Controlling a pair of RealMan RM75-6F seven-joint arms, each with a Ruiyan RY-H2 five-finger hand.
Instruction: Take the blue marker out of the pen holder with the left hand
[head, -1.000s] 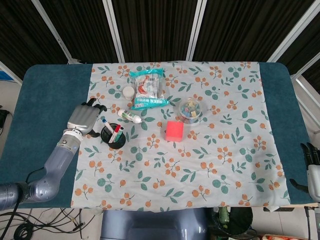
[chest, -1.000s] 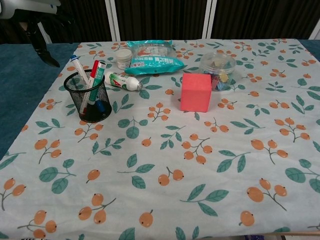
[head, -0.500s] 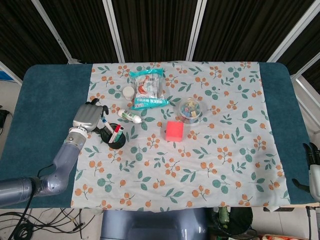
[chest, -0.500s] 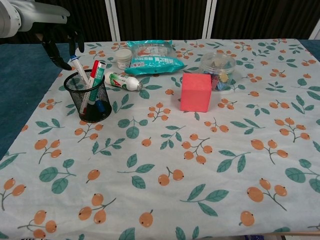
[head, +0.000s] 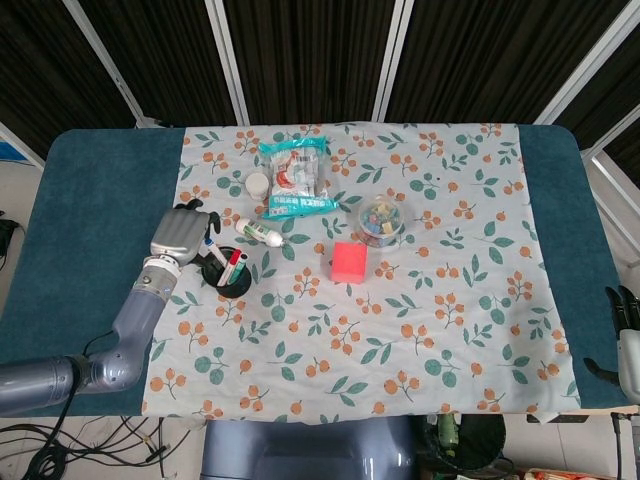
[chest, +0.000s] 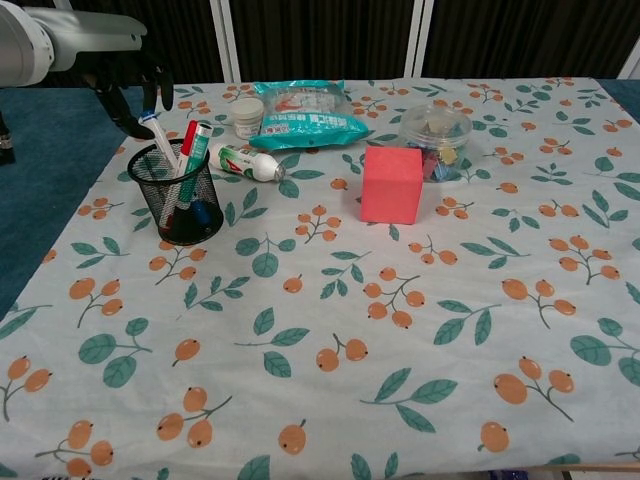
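The black mesh pen holder (head: 229, 275) (chest: 180, 196) stands on the left of the floral cloth. A white marker with a blue cap (head: 209, 244) (chest: 153, 130) leans out of it to the left, beside a red marker (chest: 187, 137) and a green one (chest: 200, 141). My left hand (head: 179, 236) (chest: 127, 84) hovers just above and left of the holder. Its dark fingers (chest: 163, 88) hang on either side of the blue cap and do not grip it. My right hand (head: 626, 338) rests off the table's right edge, fingers apart and holding nothing.
A white bottle (head: 259, 233) (chest: 245, 160) lies just behind the holder. Farther back sit a small white jar (chest: 247, 116) and a teal snack bag (head: 296, 178) (chest: 300, 108). A pink cube (head: 348, 261) (chest: 391, 184) and a clear round container (head: 381, 220) (chest: 436, 129) stand mid-table.
My left hand has moved right and slightly down, from left of the holder to over the blue marker's cap. The right hand has barely moved.
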